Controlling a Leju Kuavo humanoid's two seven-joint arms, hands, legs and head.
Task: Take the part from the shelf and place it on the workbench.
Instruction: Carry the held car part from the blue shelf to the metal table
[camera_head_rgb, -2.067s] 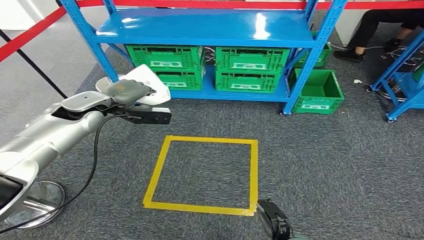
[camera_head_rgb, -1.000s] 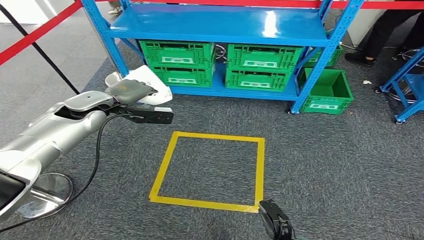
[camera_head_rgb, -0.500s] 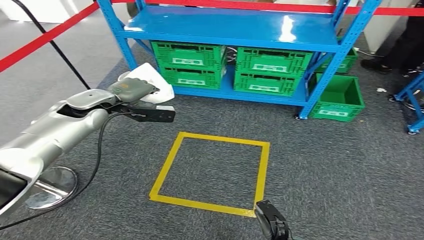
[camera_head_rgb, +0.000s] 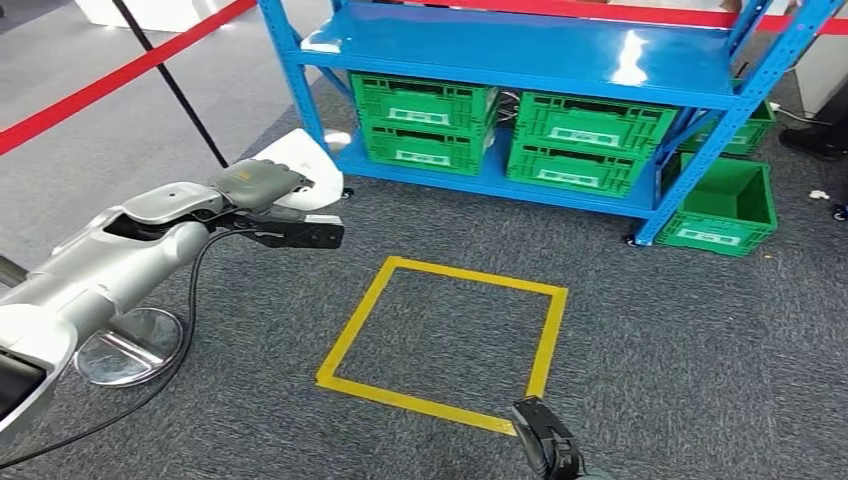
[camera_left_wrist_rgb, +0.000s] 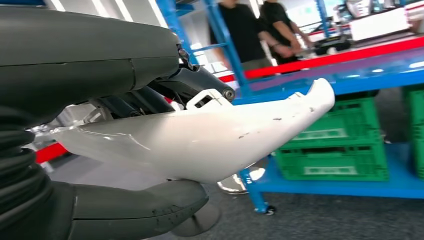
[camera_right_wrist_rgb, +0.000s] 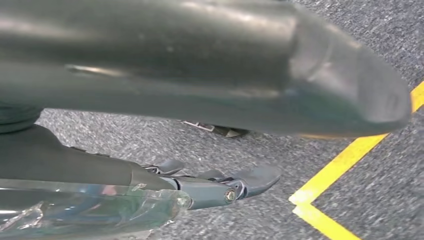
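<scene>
The left hand (camera_head_rgb: 262, 186) grips the white part (camera_head_rgb: 303, 160), fingers and thumb clamped around it, holding it in the air over the grey carpet (camera_head_rgb: 650, 320), near the blue shelf (camera_head_rgb: 520, 50) with its green crates (camera_head_rgb: 425, 120). The right hand (camera_head_rgb: 545, 445) hangs low by the yellow tape square (camera_head_rgb: 440, 335), fingers apart, holding nothing.

Part (camera_left_wrist_rgb: 210, 142): white, smooth, glossy, looked like moulded plastic; few dark scuff marks near its tip. Left hand (camera_head_rgb: 262, 187): matt grey cover. Left arm (camera_head_rgb: 110, 260): brushed silver metal, satin sheen. Shelf (camera_head_rgb: 520, 45): blue painted metal, glossy, bright reflections on the board. Crates (camera_head_rgb: 425, 122): green ribbed plastic, matt. Floor (camera_head_rgb: 680, 340): grey carpet, rough. Square (camera_head_rgb: 548, 340): yellow tape, smooth.
</scene>
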